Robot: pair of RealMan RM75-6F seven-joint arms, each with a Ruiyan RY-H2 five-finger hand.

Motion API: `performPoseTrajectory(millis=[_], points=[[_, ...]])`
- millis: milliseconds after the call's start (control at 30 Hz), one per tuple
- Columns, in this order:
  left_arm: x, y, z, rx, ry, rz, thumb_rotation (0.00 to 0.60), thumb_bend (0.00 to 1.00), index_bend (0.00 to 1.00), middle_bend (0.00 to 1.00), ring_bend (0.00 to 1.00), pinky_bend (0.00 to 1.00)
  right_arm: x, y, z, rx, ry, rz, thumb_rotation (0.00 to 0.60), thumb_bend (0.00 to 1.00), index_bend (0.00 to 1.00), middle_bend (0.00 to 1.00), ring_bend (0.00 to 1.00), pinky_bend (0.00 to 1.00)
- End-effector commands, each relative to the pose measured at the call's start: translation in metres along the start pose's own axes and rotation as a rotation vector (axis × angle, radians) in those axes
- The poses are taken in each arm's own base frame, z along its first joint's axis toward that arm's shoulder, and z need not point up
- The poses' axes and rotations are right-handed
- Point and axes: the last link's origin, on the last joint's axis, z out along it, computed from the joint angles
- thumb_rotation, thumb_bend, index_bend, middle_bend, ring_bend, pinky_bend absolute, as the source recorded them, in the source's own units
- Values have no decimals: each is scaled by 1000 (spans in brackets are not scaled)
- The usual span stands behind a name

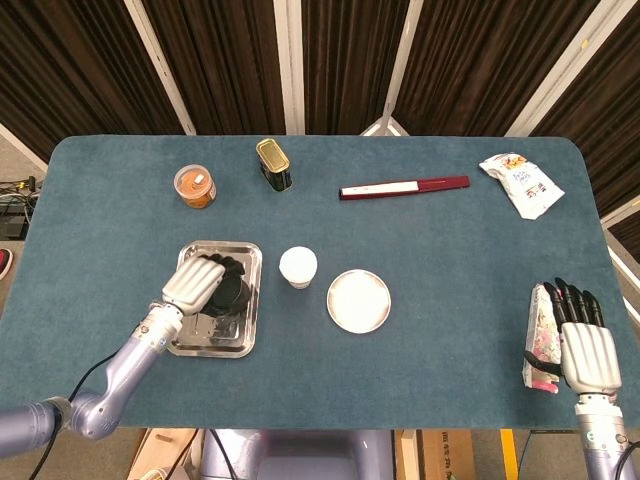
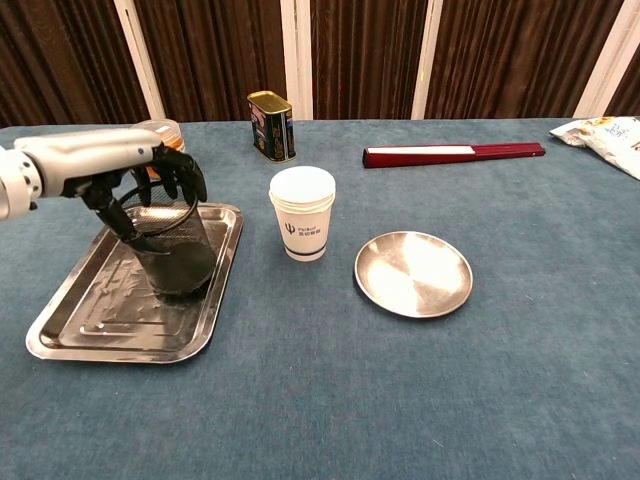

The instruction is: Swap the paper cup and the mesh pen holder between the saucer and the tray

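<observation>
Left robot hand (image 2: 150, 175) sits at the pen holder's left side, fingers curled around its rim from the side; a firm hold looks likely but contact can't be confirmed. Holder stands in the tray (image 2: 80, 325), leaning slightly, long axis near vertical. Black wire mesh, see-through, open top. Cup (image 2: 302, 212) stands on the worktop between tray and saucer (image 2: 413, 272), which is bare. Right robot hand (image 1: 586, 345) lies far off, fingers extended, holding nothing; left is far nearer.
</observation>
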Motion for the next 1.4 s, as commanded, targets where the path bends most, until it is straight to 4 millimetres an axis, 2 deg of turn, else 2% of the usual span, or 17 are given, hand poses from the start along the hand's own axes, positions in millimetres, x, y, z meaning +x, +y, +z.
performPoseTrajectory(millis=[33,167,300,467,800,867,967,1067,1133,1400], points=[[16,5,-11,-37,16,-54,600,443,405,345,294,399,0,0,0,-2,0,5,600,0,0,11,2,0],[33,21,-21,-100,8,-60,600,443,406,341,294,399,0,1,1,-9,2,13,600,0,0,11,3,0],[33,51,-22,-184,-41,-76,600,442,405,335,294,399,1,1,2,-15,8,13,600,0,0,11,3,0],[19,82,-14,-251,-79,-62,600,440,396,333,294,398,2,3,1,-21,14,16,600,0,1,11,4,0],[-14,103,3,-231,-94,24,600,418,387,312,287,389,9,9,1,-28,32,44,600,0,3,11,7,0],[-18,104,5,-228,-87,41,600,386,380,293,276,385,10,10,1,-30,34,48,600,0,3,11,7,0],[-21,106,7,-226,-80,57,600,267,333,232,217,364,11,12,1,-29,38,49,600,0,4,11,7,0],[-23,109,6,-230,-78,63,600,99,262,113,70,311,12,12,1,-26,39,50,600,0,3,11,7,0],[-22,111,4,-235,-85,54,600,28,234,62,28,293,12,12,1,-25,39,48,600,0,3,11,7,0],[-15,114,-4,-262,-138,25,600,5,229,57,27,306,11,12,0,-21,21,33,600,0,3,11,7,0]])
